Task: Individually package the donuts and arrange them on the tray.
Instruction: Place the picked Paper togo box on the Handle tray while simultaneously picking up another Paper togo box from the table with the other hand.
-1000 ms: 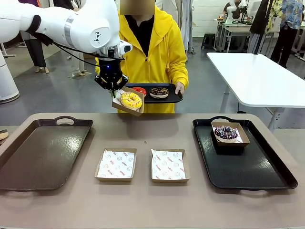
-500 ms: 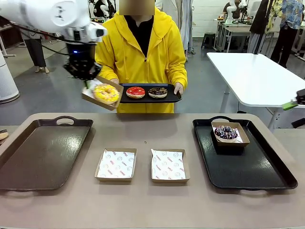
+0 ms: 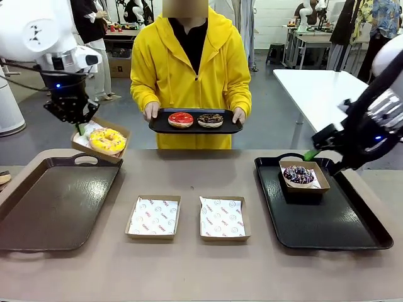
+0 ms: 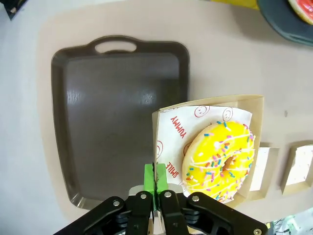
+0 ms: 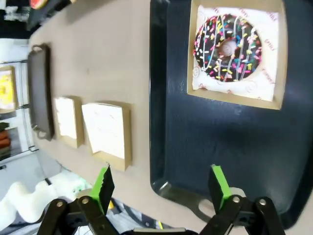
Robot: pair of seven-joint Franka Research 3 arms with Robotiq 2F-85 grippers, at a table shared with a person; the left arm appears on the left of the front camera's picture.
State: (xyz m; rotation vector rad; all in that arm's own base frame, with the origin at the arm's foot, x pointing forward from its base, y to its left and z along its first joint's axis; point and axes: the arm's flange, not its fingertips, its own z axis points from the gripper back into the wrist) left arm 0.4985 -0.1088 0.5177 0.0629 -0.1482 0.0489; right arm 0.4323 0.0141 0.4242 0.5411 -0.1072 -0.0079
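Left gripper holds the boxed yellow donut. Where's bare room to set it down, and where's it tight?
Brown tray: bare all over, widest spot. Black tray: near half free; far end taken by the boxed chocolate donut, right gripper open close by. Table strip between the two empty boxes and the far edge is free. Tight: between those boxes.

Yellow-glazed sprinkled ring donut (image 3: 107,139) in a brown cardboard box (image 3: 121,131), aloft at ten o'clock. Red-glazed ring donut (image 3: 181,119) and dark chocolate sprinkled donut (image 3: 210,119) side by side at twelve. Second chocolate sprinkled donut (image 3: 299,174), boxed, at three.
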